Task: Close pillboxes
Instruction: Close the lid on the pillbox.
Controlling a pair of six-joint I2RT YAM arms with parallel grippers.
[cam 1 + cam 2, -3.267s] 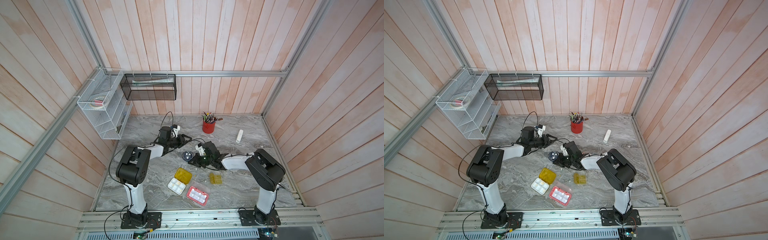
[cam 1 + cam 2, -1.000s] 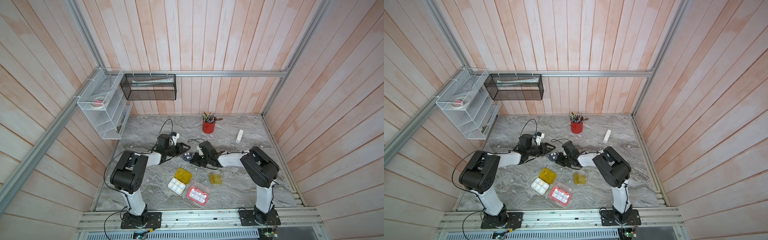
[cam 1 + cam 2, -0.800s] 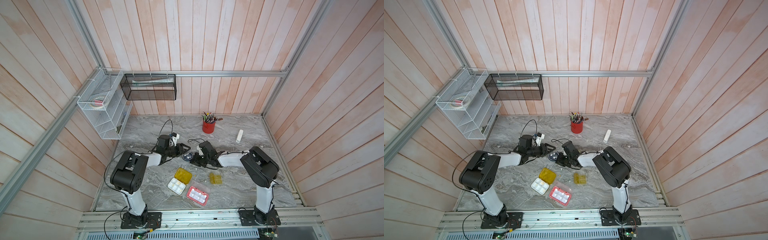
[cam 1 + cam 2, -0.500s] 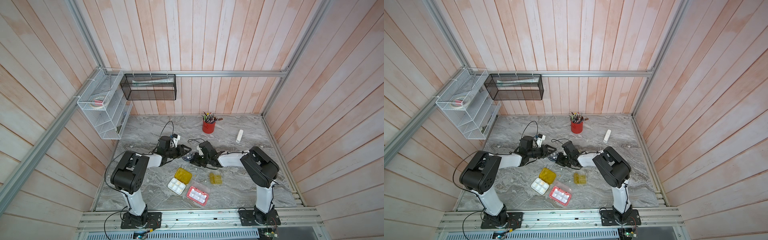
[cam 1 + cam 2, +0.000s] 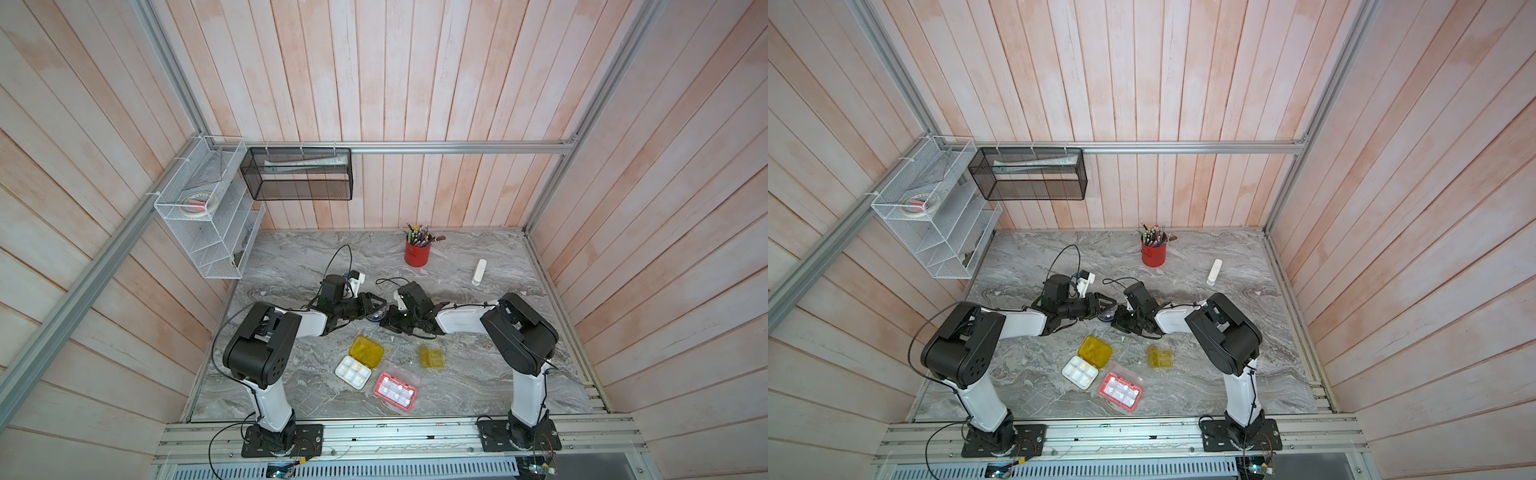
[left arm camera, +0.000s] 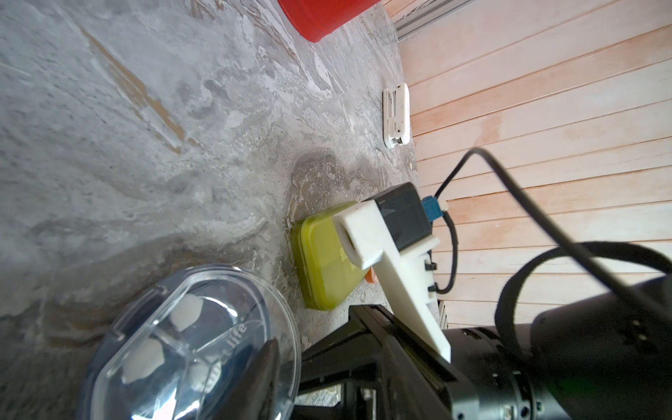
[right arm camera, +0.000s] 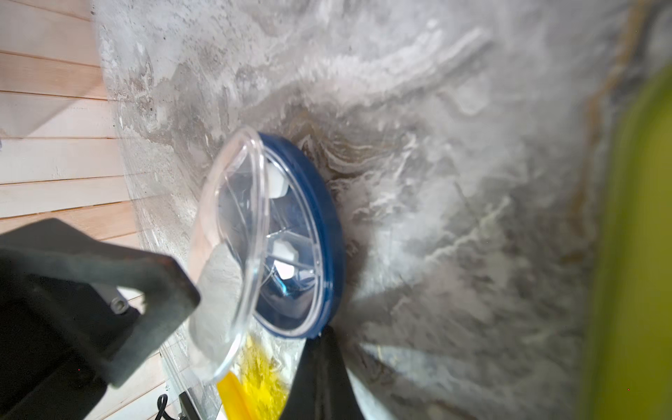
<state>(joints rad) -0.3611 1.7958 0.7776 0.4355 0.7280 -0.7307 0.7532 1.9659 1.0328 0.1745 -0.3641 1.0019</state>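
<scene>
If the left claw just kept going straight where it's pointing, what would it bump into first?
Most likely the clear lid of the round blue pillbox, which stands ajar just ahead of the left claw. They may be touching already; depth is unclear.

both top views hang high behind me, side by side, looking steeply down on the whole marble table point(image 5: 291, 266), nearly alike. my two wrist cameras sit low, very close, facing each other across the round pillbox point(image 6: 189, 345).
</scene>
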